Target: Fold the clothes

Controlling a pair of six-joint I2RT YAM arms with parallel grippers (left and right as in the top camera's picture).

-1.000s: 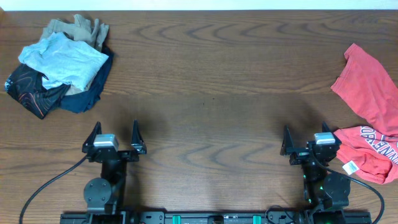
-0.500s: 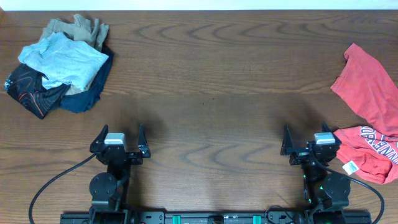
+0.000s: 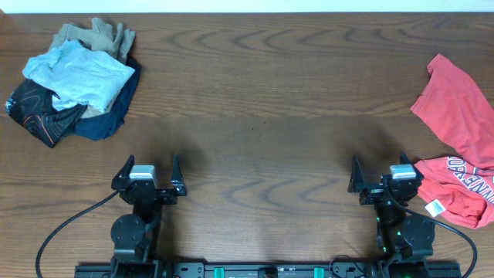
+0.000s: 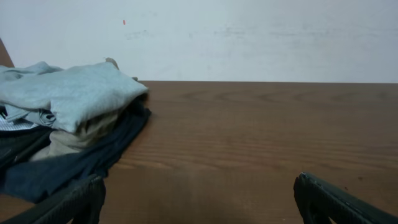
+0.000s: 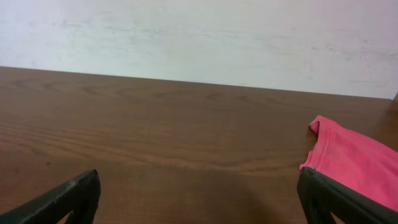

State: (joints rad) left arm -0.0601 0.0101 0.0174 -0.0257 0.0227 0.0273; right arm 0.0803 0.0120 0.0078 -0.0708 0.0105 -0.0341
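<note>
The pale blue T-shirt [image 3: 77, 76] lies crumpled atop a heap of darker garments [image 3: 46, 120], ahead of the left end effector [image 3: 151, 164] and off to its left, near the surface's [image 3: 262, 93] far corner. We judge no fold begun. The left and right end effector [image 3: 378, 171] gape wide, holding nothing. Right of the left end effector runs bare wood (room to spread), until the red T-shirt [image 3: 455, 108] at the edge.

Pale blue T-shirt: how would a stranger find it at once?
Look at the far left corner of the table. The pale blue T-shirt lies crumpled on top there, the only light, plain piece above the khaki garment, navy garment and black-patterned garment.
</note>
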